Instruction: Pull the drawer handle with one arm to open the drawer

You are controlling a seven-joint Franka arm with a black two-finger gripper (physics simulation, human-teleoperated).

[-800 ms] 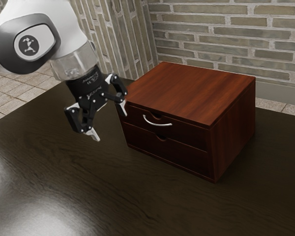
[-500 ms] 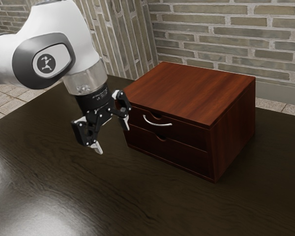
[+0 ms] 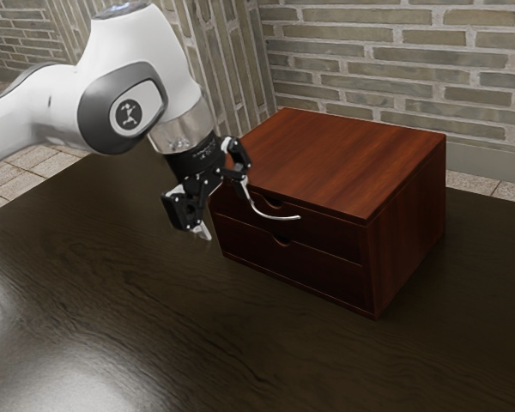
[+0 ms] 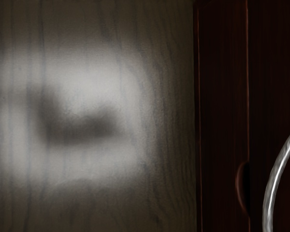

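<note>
exterior view: the white arm (image 3: 112, 94) reaches down to the front corner of a dark red wooden cabinet (image 3: 343, 159) that stands on a dark wood-grain table (image 3: 137, 326). the black gripper (image 3: 224, 213) has its fingers spread wide and holds nothing. one fingertip hangs just off the cabinet's corner, above the table; the other lies in front of the upper drawer (image 3: 326, 225), close to the near end of the curved silver handle (image 3: 273, 211), though contact with it cannot be made out. the handle runs away from the gripper along the upper drawer, whose front sits flush with the cabinet's face. the lower drawer (image 3: 296, 262), also flush, lies below the gripper's level. a brick wall (image 3: 395, 51) stands beyond the cabinet. wrist view: under the hand the table (image 4: 87, 58) shows a pale glare and a blurred dark shadow (image 4: 77, 123). beside it is the cabinet's (image 4: 222, 96) dark red front, with a small rounded notch (image 4: 242, 186) and, just past it, an arc of the handle (image 4: 274, 179).
</note>
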